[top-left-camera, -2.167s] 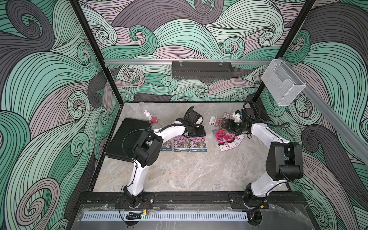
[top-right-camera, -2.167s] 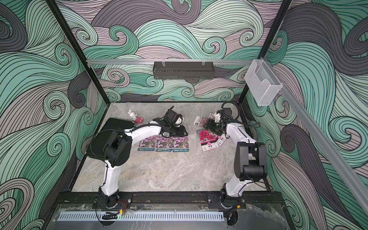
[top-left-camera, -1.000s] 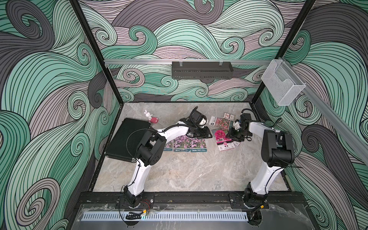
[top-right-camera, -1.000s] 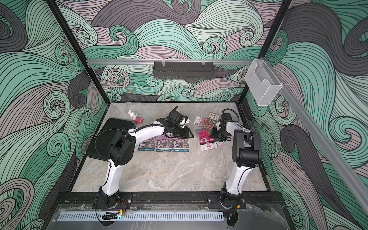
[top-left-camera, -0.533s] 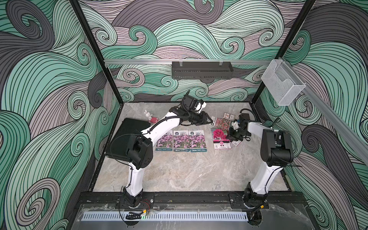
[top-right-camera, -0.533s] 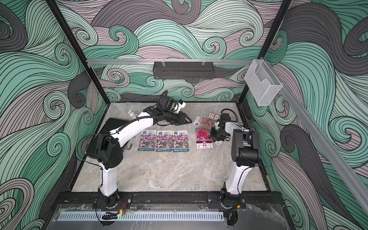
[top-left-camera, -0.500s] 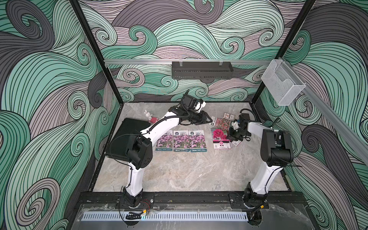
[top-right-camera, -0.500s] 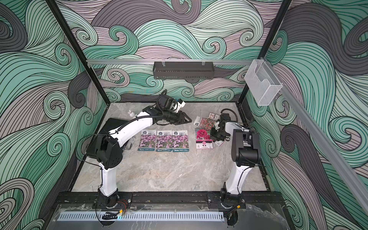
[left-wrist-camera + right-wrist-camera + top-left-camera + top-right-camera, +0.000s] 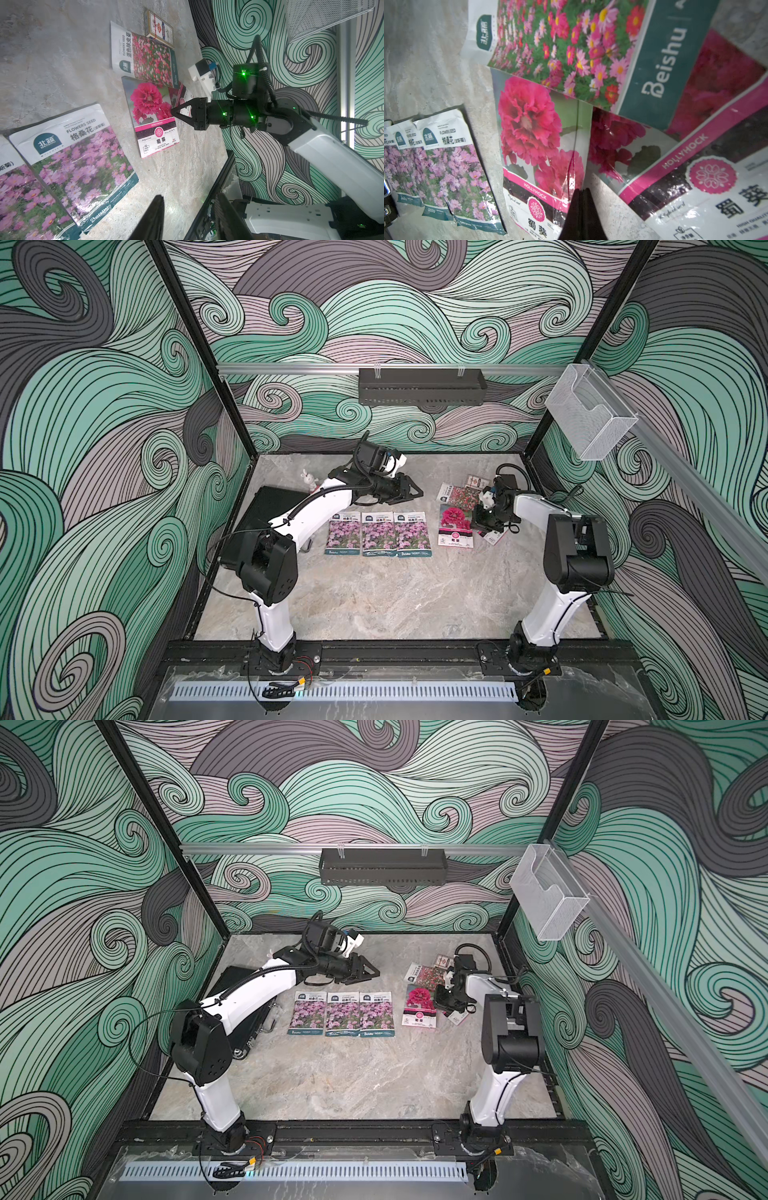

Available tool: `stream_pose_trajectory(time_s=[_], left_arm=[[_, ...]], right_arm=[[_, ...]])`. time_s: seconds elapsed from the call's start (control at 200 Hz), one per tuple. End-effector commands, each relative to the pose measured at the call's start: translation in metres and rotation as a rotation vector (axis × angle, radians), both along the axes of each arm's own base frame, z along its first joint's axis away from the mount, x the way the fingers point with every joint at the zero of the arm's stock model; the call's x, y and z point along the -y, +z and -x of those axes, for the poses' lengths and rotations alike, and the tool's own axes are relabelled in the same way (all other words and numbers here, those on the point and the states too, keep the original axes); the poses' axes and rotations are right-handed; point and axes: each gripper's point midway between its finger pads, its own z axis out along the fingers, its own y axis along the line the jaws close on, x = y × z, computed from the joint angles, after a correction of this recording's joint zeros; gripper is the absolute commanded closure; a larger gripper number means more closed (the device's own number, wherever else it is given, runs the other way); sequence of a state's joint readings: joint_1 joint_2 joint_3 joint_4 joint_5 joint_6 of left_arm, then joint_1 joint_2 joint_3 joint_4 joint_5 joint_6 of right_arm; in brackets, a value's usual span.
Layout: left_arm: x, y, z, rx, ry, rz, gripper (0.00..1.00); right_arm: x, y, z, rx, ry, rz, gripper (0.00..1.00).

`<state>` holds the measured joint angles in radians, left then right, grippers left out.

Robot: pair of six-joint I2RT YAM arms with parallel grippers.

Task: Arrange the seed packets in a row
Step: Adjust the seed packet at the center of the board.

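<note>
Three purple-pink seed packets (image 9: 377,533) (image 9: 343,1014) lie side by side in a row mid-table. To their right lies a magenta hollyhock packet (image 9: 453,526) (image 9: 533,133). My right gripper (image 9: 477,525) (image 9: 581,190) (image 9: 172,111) is shut on its right edge, and the foil is creased at the tips. A second hollyhock packet (image 9: 695,166) lies partly under that gripper. The red-pink mix packet (image 9: 459,494) (image 9: 145,56) overlaps both from behind. My left gripper (image 9: 417,493) (image 9: 189,199) hangs open and empty above the table, behind the row.
A small beige-and-red patterned box (image 9: 476,481) sits behind the mix packet near the back right corner. At the left wall a flat black slab (image 9: 266,506) lies under the left arm, with a small white figure (image 9: 307,477) behind it.
My right gripper has shut on the magenta packet's edge, and that packet now lies straighter beside the row. My left gripper has risen off the purple packets toward the back.
</note>
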<state>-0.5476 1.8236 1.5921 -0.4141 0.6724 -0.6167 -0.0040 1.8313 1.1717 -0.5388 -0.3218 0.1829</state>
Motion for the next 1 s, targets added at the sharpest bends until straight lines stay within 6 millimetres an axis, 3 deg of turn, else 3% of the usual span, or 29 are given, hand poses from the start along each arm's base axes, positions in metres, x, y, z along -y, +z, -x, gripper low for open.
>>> stream_pose_trajectory(time_s=[0.0, 0.23, 0.996], left_arm=[[-0.004, 0.008, -0.001, 0.019, 0.015, 0.017, 0.58], [-0.005, 0.0, -0.002, 0.006, 0.019, 0.008, 0.59], [-0.004, -0.021, -0.003, -0.033, 0.031, -0.001, 0.58]], right_arm=[[-0.002, 0.012, 0.005, 0.014, 0.029, 0.037, 1.0], [-0.006, 0.017, 0.012, 0.01, 0.086, 0.092, 1.0], [-0.026, -0.004, 0.007, -0.055, 0.173, 0.147, 1.0]])
